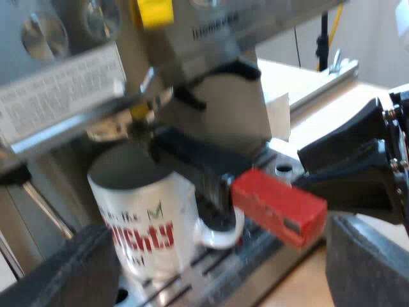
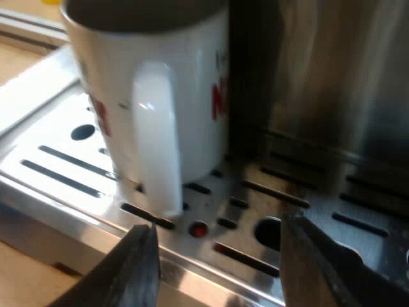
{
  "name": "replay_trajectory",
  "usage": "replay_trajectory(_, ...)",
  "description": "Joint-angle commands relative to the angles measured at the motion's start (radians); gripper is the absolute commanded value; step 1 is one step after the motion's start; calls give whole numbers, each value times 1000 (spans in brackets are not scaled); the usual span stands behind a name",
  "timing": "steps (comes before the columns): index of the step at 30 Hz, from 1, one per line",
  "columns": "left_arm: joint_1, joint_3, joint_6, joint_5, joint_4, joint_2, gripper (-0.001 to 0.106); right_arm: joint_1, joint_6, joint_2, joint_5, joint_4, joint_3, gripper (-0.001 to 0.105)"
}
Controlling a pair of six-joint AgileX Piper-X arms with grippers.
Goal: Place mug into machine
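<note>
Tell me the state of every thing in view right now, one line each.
Holder: locked into the machine's front, red end sticking out.
Mug: upright on the drip tray, below the holder, ungripped.
Left pincer: open, holding nothing, facing the mug.
Right pincer: open, holding nothing, before the mug's handle.

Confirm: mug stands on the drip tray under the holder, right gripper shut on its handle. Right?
One error: the right gripper is open, fingers apart and off the handle of the mug, as the right wrist view shows. The mug does stand on the drip tray under the holder.
</note>
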Motion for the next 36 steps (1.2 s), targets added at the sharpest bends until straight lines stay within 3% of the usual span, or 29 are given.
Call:
replay_trajectory(1,-3,-23,-11,-1,13,-39,69,20,-2,-40,1,45,2,45)
replay_trajectory(6,-3,-89,-11,-1,136,-86,69,79,-2,-120,71,146,2,45)
replay_trajectory(16,-3,-192,-23,26,162,-131,69,187,0,-254,162,236,2,45)
replay_trajectory(23,-3,-273,-35,33,331,-143,69,247,0,-324,213,236,2,45)
replay_trajectory(32,-3,-287,-41,45,398,-144,69,288,0,-335,250,251,-64,45)
replay_trajectory(36,-3,-287,-39,45,374,-144,69,313,-3,-335,273,251,-88,45)
